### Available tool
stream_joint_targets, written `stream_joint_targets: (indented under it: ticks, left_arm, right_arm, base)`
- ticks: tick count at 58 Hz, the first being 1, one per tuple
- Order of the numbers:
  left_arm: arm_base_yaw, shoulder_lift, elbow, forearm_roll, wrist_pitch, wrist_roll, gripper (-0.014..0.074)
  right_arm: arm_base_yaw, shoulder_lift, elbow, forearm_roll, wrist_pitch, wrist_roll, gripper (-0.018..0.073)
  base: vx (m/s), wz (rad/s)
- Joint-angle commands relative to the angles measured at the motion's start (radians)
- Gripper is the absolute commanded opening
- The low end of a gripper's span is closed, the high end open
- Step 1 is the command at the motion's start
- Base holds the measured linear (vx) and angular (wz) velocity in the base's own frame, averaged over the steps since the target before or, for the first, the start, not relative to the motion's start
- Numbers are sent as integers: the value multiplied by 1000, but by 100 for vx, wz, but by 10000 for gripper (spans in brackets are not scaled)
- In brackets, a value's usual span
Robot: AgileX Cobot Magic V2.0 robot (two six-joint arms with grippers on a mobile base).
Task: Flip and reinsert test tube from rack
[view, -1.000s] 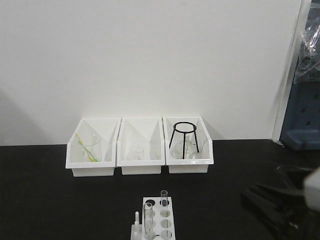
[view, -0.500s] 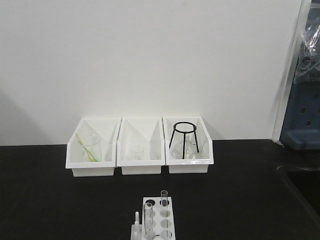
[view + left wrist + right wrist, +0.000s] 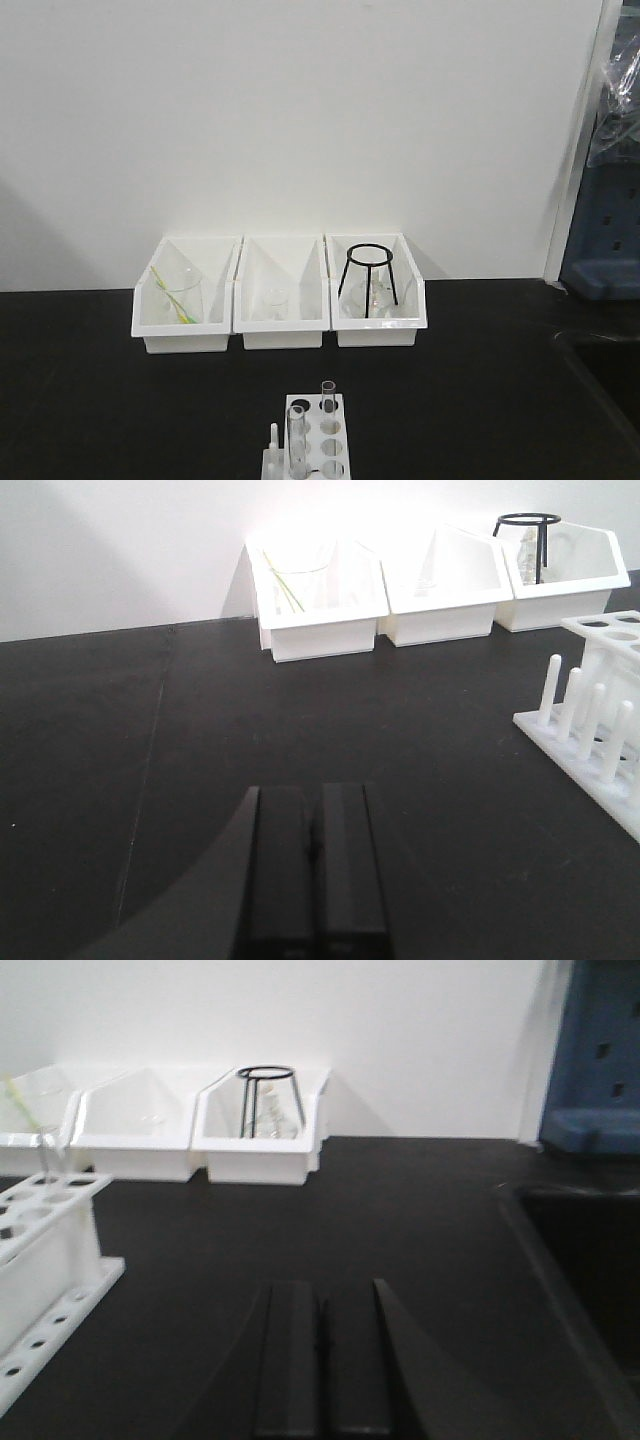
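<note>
The rack stands at the table's near edge in the front view, a white block with round holes on a pegged base. The wider clear test tube stands upright in its front-left corner. A thinner tube stands further back. Neither gripper shows in the front view. My left gripper is shut and empty, low over the black table, with the rack's pegged base off to its right. In the right wrist view my right gripper is also shut and empty, the rack to its left.
Three white bins line the back wall: the left one holds a beaker with green sticks, the middle one a small beaker, the right one a black wire tripod. A recessed dark basin lies at the right.
Two seconds ago my right arm showed at the lower right of the front view. It has since drawn back out of that view. The rack and tubes have not moved.
</note>
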Motion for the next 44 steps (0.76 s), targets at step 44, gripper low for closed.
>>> stream_joint_targets:
  ticks: [44]
  left_arm:
    - [0, -7, -4, -5, -79, -9, -6]
  right_arm:
    - [-49, -80, 6, 1, -6, -6, -11]
  base:
    - [0, 0]
